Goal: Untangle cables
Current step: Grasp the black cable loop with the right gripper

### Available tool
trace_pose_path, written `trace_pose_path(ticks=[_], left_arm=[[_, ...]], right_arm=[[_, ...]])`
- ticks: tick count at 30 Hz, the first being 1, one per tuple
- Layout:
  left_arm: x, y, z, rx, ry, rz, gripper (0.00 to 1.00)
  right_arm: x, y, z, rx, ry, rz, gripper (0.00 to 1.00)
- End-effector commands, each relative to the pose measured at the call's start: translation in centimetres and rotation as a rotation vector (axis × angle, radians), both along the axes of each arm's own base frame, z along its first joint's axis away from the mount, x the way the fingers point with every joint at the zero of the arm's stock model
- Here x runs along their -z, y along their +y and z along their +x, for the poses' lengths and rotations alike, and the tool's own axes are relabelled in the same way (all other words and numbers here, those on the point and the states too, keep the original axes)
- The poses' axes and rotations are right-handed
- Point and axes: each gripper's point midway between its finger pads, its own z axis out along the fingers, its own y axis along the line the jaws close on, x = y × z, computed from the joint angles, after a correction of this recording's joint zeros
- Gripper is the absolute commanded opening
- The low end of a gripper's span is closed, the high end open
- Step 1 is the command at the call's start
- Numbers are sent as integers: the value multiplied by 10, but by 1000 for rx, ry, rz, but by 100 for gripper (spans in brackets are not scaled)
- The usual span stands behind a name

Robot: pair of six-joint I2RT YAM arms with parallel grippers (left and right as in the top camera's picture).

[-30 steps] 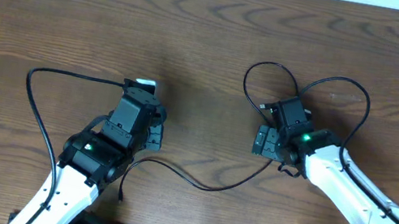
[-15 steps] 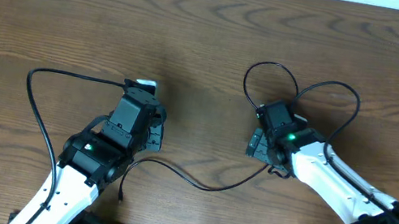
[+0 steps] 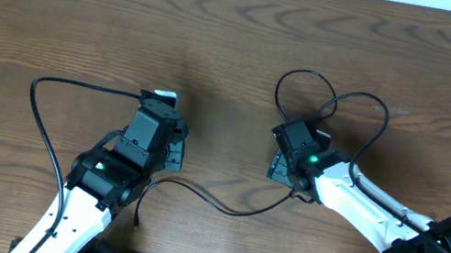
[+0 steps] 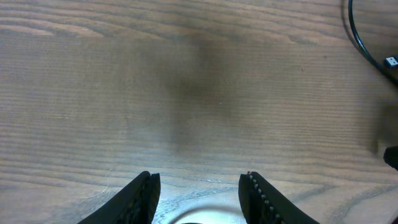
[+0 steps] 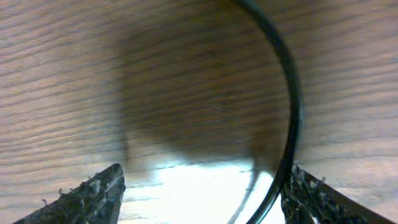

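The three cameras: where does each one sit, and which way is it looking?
Overhead: fixed above, looking straight down at the wooden table; shows the left arm, the right arm and the black cable.
Left wrist: rides on the left arm, looking past the left gripper at the tabletop; its two fingers frame the bottom edge.
Right wrist: rides on the right arm, close to the table; the right gripper fills the bottom corners.
Shared: the black cable shows in all three views.
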Motion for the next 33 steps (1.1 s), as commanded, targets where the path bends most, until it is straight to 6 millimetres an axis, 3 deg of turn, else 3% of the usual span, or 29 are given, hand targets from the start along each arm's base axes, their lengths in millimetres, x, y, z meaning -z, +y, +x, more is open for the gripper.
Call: trace_pose_path(ticks=[1,9,18,19,23,26,33], left_arm=[[0,2,-1,5,-1,9,46],[1,2,-2,5,2,10,46],[3,4,-6,5,22,19,46],[3,5,-7,5,23,20,46],[3,5,-8,4,24,21,46],[3,5,-8,4,24,22,46],[3,5,-7,3,23,23,46]], right_arm=[[4,3,-3,-1,13,5,70],[8,2,-3,0,18,-7,61],[39,-4,-12,12,93,-59,51],[42,-5,-13,12,101,-64,47],[46,-7,-15,19,114,-73,16],[46,-6,-14,19,111,-72,1],[38,-3,-6,-36,76,-70,1]])
